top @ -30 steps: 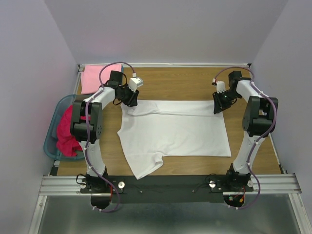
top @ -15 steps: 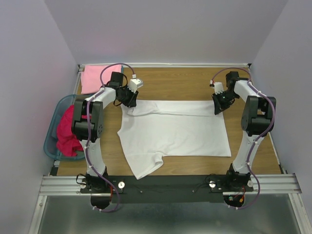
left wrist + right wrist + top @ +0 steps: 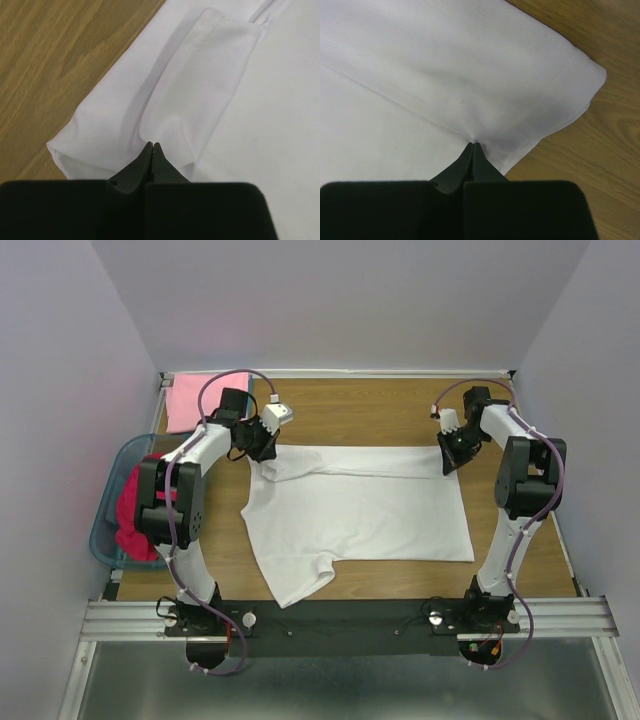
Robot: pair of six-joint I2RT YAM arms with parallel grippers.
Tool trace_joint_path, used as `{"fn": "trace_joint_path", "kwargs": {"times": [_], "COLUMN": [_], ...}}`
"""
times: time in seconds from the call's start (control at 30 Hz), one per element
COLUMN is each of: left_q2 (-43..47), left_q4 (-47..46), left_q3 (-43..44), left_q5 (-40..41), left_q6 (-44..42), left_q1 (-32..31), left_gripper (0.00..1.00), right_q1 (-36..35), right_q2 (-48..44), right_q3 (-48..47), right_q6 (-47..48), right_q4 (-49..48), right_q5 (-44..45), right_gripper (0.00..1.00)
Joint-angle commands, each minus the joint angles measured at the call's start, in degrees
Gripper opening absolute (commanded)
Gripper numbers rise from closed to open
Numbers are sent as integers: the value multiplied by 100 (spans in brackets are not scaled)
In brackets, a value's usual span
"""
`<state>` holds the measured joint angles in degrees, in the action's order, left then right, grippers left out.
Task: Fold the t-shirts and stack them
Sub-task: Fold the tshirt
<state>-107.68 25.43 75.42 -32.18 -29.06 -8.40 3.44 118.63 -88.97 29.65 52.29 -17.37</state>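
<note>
"What sits around the cloth?"

"A teal basket (image 3: 104, 532) beside the worktop's (image 3: 380, 412) left edge."

"And the white t-shirt (image 3: 370, 510)?"

"Spread mid-worktop, its far edge folded into a band, one sleeve pointing to the near edge. The left tool (image 3: 153, 146) is pinched on the far-left fold and the right tool (image 3: 473, 146) on the far-right corner."

"Count?"

"Three shirts: the white one, a pink t-shirt (image 3: 190, 400) in the far-left corner, and a magenta-red t-shirt (image 3: 135, 515) heaped in the basket. One basket, two tools."

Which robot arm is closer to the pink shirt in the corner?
Left. The left end effector pinches the white shirt at its far left corner, close by the pink shirt. The right end effector pinches the far right corner, much farther away.
</note>
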Motion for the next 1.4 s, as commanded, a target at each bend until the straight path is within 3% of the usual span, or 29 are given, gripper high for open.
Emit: {"fn": "trace_joint_path", "kwargs": {"times": [0.0,0.33,0.67,0.7,0.73,0.97,1.03,1.13,1.17,1.2,1.27,1.3,1.37], "left_q2": [608,1249,1811,1890,1917,1830,1803,1707,1645,1479,1312,1224,960], "left_q4": [348,981,964,946,964,1185,921,166,-97,-169,-458,-512,-644], "left_q3": [-264,-1055,-2250,-2277,-2260,-1637,-1548,-1434,-1329,-1267,-1109,-1047,-907], "left_q5": [-429,-693,-43,97,116,-218,-244,-201,-166,-200,-148,-122,36], "left_q6": [-618,-1997,-3255,-3290,-3290,-2975,-2396,-1475,-1280,-1173,-743,-646,-373], "left_q1": [-56,-459,-856,-865,-873,-944,-1093,-1285,-1356,-1392,-1523,-1567,-1699], "left_gripper": [0,0,0,8,25,62,64,81,81,81,81,81,81], "right_q1": [-28,-28,-28,-28,-28,-28,-28,-28,-28,-28,-28,-28,-28], "right_q2": [2,-85,-173,-173,-182,-261,-296,-367,-349,-332,-297,-270,-270], "right_q3": [-42,99,222,231,231,108,73,20,3,-41,-85,-94,-103], "right_q6": [76,164,296,296,296,305,305,278,278,252,234,252,278], "right_q4": [18,18,35,27,35,88,106,123,132,132,141,150,150], "right_q5": [128,225,374,374,374,418,418,392,392,435,488,480,453], "right_gripper": [1,0,1,1,1,0,0,0,1,10,18,29,36]}}
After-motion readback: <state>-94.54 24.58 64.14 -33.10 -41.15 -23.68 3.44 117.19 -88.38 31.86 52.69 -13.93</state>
